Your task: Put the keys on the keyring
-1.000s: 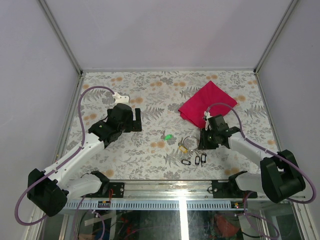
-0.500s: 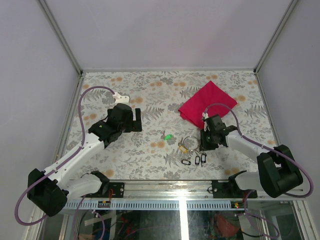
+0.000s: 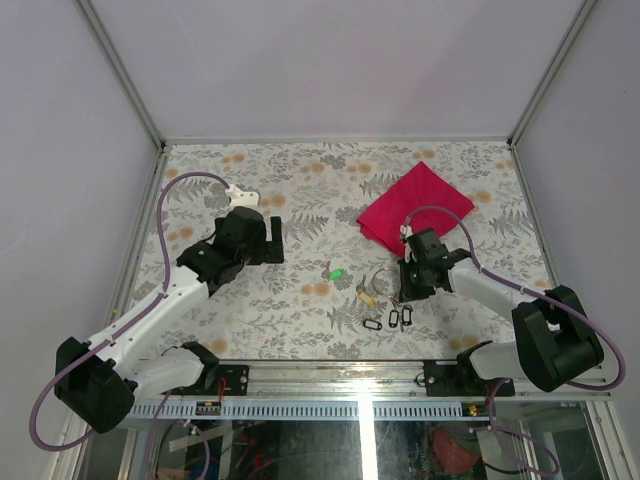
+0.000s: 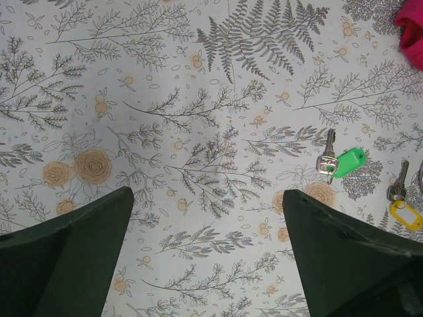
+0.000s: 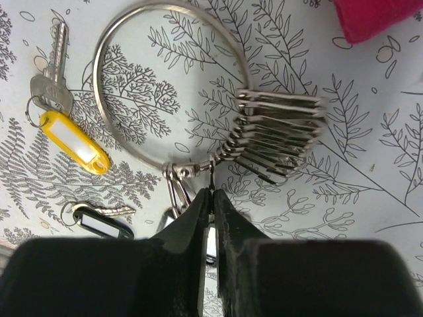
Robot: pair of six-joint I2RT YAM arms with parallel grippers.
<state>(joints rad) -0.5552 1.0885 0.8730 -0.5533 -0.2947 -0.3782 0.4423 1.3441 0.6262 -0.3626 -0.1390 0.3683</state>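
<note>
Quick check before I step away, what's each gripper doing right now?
Left gripper: open, holding nothing.
Right gripper: closed on a thin silver metal piece just below the keyring's near edge.

Left arm (image 3: 165, 295): reaches forward from its base, forearm angled toward the centre.
Left gripper (image 4: 206, 198): jaws spread wide, fingers (image 4: 73, 251) well apart.
Right arm (image 3: 490, 290): folded inward, wrist pitched down.
Right gripper (image 5: 211, 193): fingertips (image 5: 228, 211) pinched together, only a hairline slit between them.
</note>
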